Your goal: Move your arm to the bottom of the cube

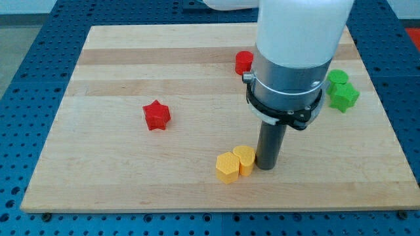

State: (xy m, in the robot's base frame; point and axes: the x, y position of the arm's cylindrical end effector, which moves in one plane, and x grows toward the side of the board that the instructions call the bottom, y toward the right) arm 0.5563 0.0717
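My tip (266,166) rests on the board just to the right of two touching yellow blocks: a yellow hexagon (227,167) and a yellow rounded block (245,158). The tip is touching or nearly touching the rounded one. A red star (156,115) lies to the view's left of middle. A red block (244,62), perhaps a cylinder, sits near the top, partly behind the arm. At the view's right a green round block (337,78) touches a green star-shaped block (343,97) below it. The tip is well to the left of and below the green pair.
The wooden board (98,177) lies on a blue perforated table (26,39). The arm's wide white and grey body (292,59) hides part of the board's upper middle.
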